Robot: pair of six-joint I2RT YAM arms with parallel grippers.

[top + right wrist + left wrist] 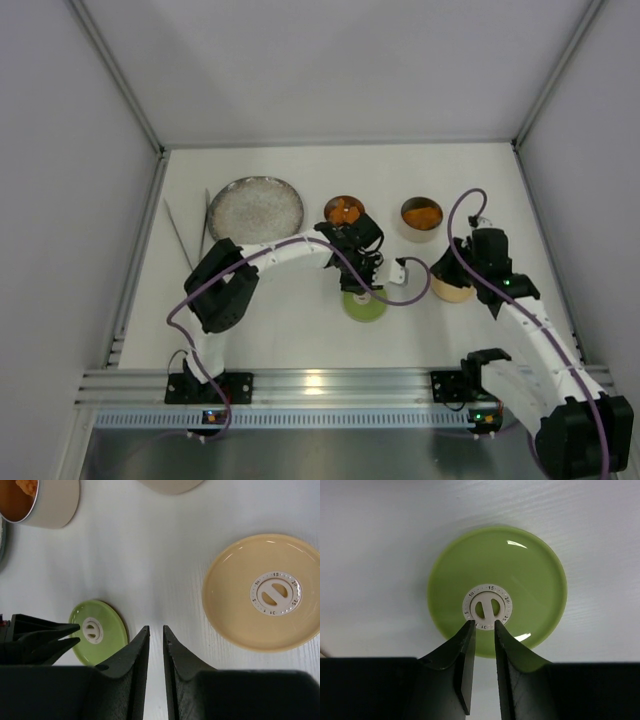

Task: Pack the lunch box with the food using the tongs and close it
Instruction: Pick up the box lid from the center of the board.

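The left gripper (484, 626), barely open and empty, hovered over the green lid (520, 570), seemingly to grasp its knob (486, 607); the right gripper (156, 629), likewise barely open and empty, hung beside that lid.

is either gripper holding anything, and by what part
Nothing is held: the left gripper is at the white knob of the green lid, right gripper empty.

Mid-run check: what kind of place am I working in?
Probably a lab robot test cell, not a kitchen: plain grey walls box in a white table, and the left arm and right arm are bolted to an aluminium rail at its near edge.
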